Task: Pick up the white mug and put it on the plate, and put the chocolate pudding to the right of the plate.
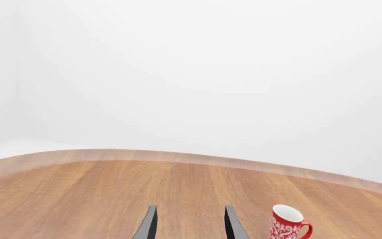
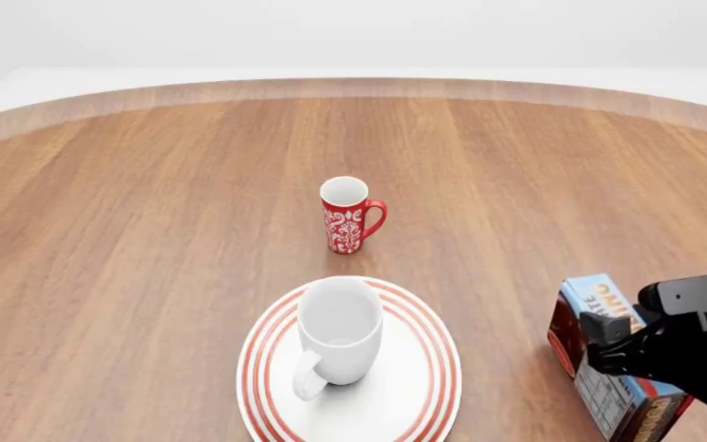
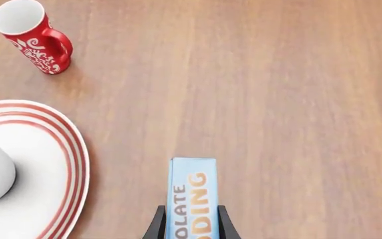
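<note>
Gripped between the right gripper [image 3: 188, 219] fingers, the chocolate pudding [image 2: 606, 364] sits lower right of frame, just right of the plate [image 2: 434, 368], long axis pointing away; the left gripper [image 1: 189, 224] is open.

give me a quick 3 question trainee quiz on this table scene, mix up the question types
1. True or false: the glossy all-white wide mug stands on the large round white plate with red rings.
2. Multiple choice: what is between the right gripper fingers? A) the slim red mug with white pattern B) the light-blue chocolate pudding carton C) nothing
3. Fill in: in the front view, the carton is to the ____ of the plate.

Key
1. True.
2. B: the fingers sit on either side of the carton.
3. Right. The left gripper holds nothing.
</note>
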